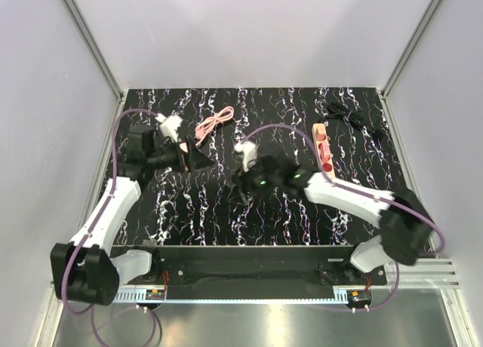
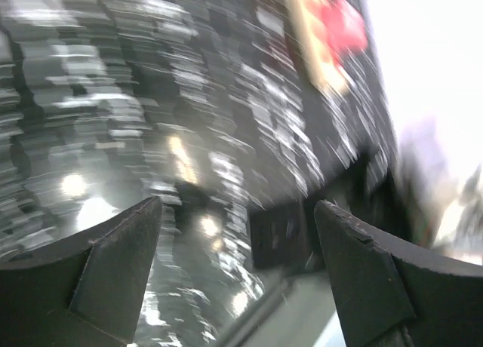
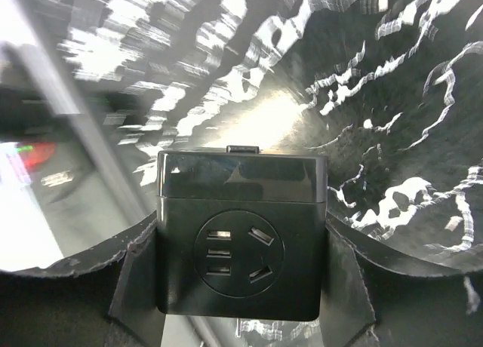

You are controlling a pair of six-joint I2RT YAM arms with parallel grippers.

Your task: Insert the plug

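Two arms reach over the black, white-veined tabletop (image 1: 287, 219). The left pincer (image 1: 200, 160) points to the right, and in its wrist view its fingers (image 2: 113, 264) stand wide apart with nothing between them; that view is badly blurred. The plug (image 1: 182, 153) shows only from above, as a small salmon-pink patch tight against the left pincer, on the wrist side of its fingertips rather than between them. Whether it touches the pincer or lies on the tabletop under it cannot be told.

The right pincer (image 1: 244, 181) sits near the middle of the tabletop, well apart from the plug, and is clamped on a black socket block (image 3: 241, 241). The block's round socket face with its slots is turned toward the wrist camera, and one finger (image 3: 136, 283) presses on each of its sides.

A beige power strip (image 1: 323, 145) with red sockets lies to the right of the right pincer, near the far side. A coiled pink cable (image 1: 213, 124) lies just beyond the left pincer, and a black cable (image 1: 347, 113) lies at the far right corner
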